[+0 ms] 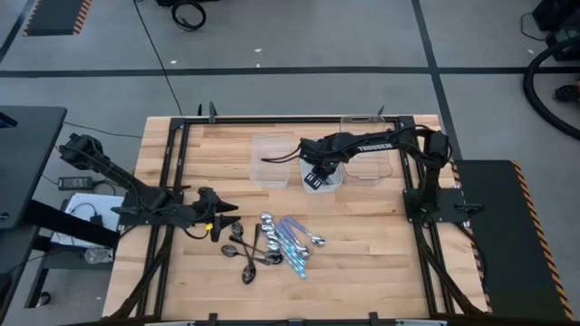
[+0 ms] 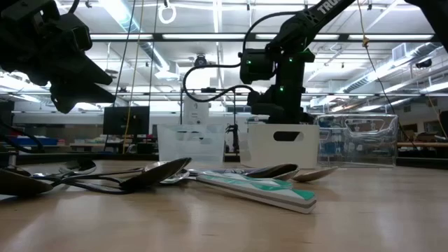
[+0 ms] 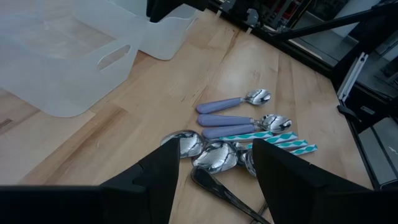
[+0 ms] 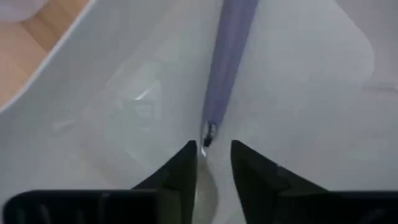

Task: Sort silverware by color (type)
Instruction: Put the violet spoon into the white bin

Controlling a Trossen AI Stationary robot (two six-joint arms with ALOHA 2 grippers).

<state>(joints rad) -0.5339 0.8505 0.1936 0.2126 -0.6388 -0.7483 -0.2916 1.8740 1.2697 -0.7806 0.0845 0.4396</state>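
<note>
Purple-handled spoon (image 4: 222,62) lies inside white tray (image 4: 112,112).

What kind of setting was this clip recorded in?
Most likely a robotics lab or workshop: a wooden table in a metal frame on a grey floor with dark tape lines, cables lying about, and long ceiling strip lights over benches with monitors.

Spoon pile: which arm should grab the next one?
Left, probably. Its end effector hovers open beside the spoon pile. The right end effector is over the white bin, with a purple spoon at its fingertips.
</note>
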